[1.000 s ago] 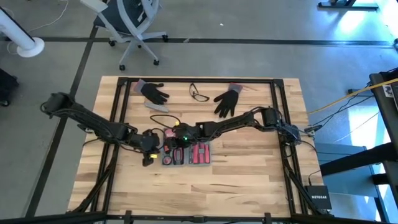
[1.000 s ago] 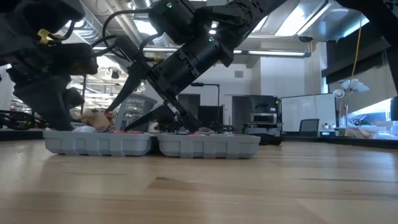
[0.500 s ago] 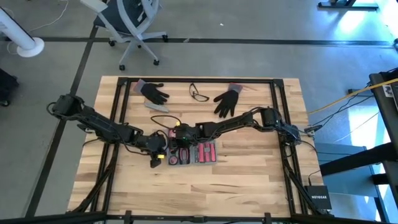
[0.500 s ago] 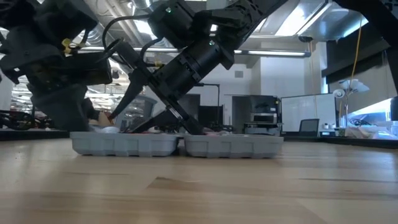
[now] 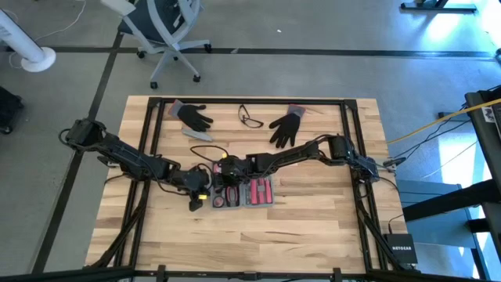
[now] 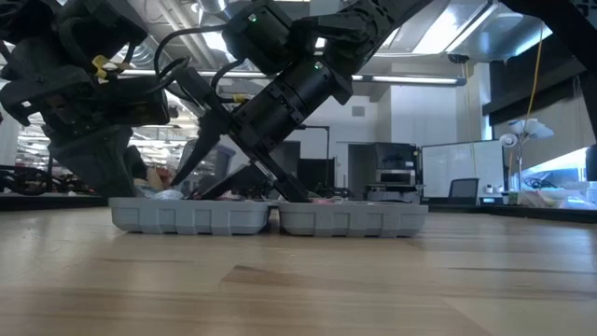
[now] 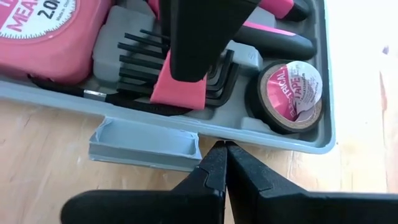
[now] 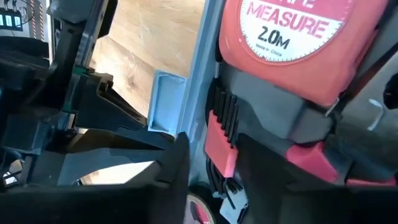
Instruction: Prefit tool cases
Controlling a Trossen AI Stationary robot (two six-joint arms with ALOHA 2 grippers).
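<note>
Case slid toward the table's right since a second ago, barely moving in the last half; left arm followed it in.

The tool case point(image 5: 239, 193) lay open and flat near mid-table, tools up. Left gripper point(image 7: 225, 163) was pinched shut on nothing, tips just outside the case rim by the latch tab point(image 7: 144, 144). Right gripper point(image 5: 221, 168) reached down into the left half, over the hex key set point(image 7: 180, 78) beside the tape measure point(image 8: 297, 43); jaws narrowing, couldn't tell if anything was gripped. Risks: right fingers snagging the key holder and dragging the case; left tips slipping off the rim and knocking the tape roll point(image 7: 291, 94).
</note>
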